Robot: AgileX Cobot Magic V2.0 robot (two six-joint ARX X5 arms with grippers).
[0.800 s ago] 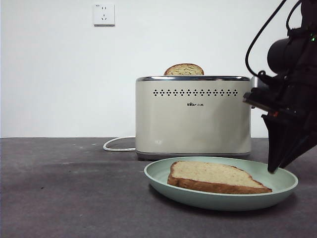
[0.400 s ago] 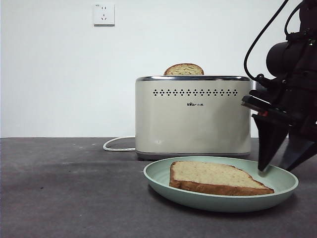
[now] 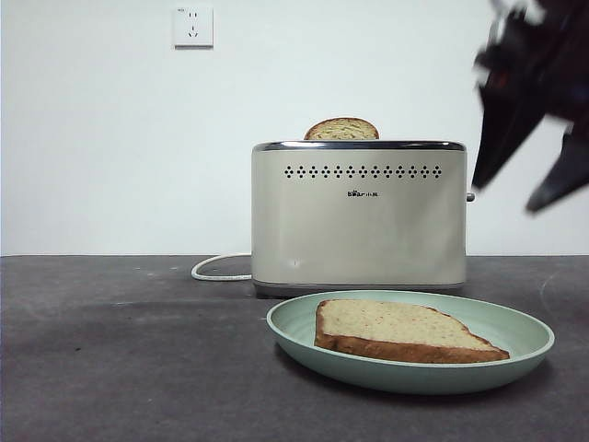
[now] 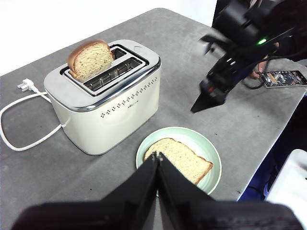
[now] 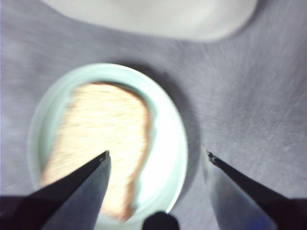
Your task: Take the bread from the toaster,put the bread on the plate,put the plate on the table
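From the front, the bread [image 3: 400, 330] lies flat in the plate [image 3: 529, 341], which sits on the table [image 3: 129, 359] just in front of the toaster [image 3: 359, 216]; a second slice [image 3: 341, 129] stands up out of a toaster slot, a white cord [image 3: 219, 268] trails off to the toaster's left, and a wall socket [image 3: 193, 27] hangs high on the wall. My right gripper [image 3: 529, 193] hangs blurred at the upper right — jaws spread, nothing between them, above the plate's right side and level with the toaster's top half. From my left wrist, my left gripper [image 4: 158, 155] is pressed closed on nothing, its jaws meeting in a point, raised over the near side of the table; beyond it the plate [image 4: 211, 148] carries the bread [image 4: 178, 159], the toaster [image 4: 108, 96] stands behind with the second slice [image 4: 91, 59] in its far slot, the cord's plug [image 4: 24, 86] lies on the table [image 4: 57, 177], and my right gripper [image 4: 201, 103] hovers to the right above the plate. From my right wrist — a blurred frame — my right gripper [image 5: 156, 157] shows its two jaws wide apart and empty, looking down on the plate [image 5: 170, 134] and the bread [image 5: 103, 139], with the toaster [image 5: 158, 17] a pale shape past them and the table [image 5: 259, 91] around.
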